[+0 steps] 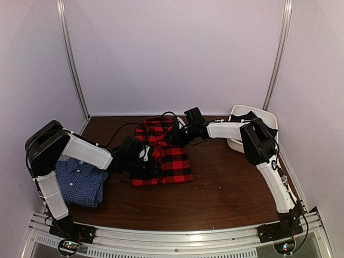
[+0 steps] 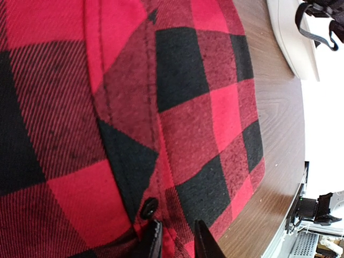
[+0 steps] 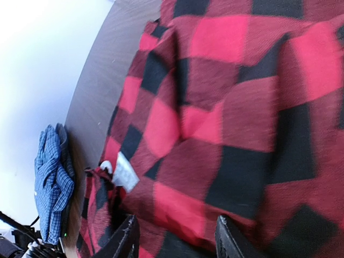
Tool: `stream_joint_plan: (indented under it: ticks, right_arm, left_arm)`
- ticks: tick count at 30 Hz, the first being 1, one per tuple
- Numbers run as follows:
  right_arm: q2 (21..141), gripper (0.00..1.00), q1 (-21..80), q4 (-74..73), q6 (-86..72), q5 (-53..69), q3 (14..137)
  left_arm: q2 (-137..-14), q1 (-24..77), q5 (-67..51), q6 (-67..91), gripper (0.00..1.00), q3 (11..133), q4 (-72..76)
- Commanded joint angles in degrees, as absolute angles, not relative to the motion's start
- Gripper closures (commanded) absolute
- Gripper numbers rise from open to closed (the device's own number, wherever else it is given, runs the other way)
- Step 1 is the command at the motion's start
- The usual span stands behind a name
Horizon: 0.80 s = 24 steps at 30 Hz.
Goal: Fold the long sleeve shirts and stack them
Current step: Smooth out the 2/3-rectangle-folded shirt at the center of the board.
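metal rail and arm bases sit nearest, then a dark woodgrain table between pale walls. near-left lies the folded blue check shirt, partly hidden by the left arm. mid-table sprawls the soft, rumpled plaid flannel shirt; left gripper pinches its edge, right gripper hangs spread over it. white bin far right.

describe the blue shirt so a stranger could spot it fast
Start at the dark wooden table and look to its near left corner, under the left arm. The blue shirt lies there folded into a block. Its fine blue check sets it apart from the bold red-and-black plaid shirt at mid-table.
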<state>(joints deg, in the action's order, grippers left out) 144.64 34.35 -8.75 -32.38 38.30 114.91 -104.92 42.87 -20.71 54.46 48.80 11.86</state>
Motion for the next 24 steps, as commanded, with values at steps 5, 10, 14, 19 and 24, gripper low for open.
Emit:
stream_joint_plan:
  ticks: [5, 10, 14, 19, 24]
  right_arm:
    - [134.3, 0.48, 31.6, -14.1, -27.0, 33.7, 113.1]
    - [126.8, 0.49, 31.6, -11.5, -26.2, 32.1, 103.1]
    - [122.1, 0.5, 31.7, -8.7, -26.5, 32.7, 95.1]
    - [117.4, 0.5, 31.7, -6.3, -26.6, 33.0, 88.9]
    - [115.2, 0.51, 32.5, -5.6, -26.4, 33.6, 84.1]
  left_arm:
    - [-103.5, 43.3, -19.3, 51.6, 0.77, 56.1, 8.2]
    - [-101.0, 41.8, -13.9, 50.6, 0.77, 59.9, 4.6]
    - [-102.6, 38.7, -12.1, 50.2, 0.78, 62.4, 2.5]
    - [-109.7, 36.0, -13.9, 48.0, 0.78, 68.5, 1.9]
    - [-117.3, 32.5, -14.0, 46.8, 0.78, 73.9, 2.1]
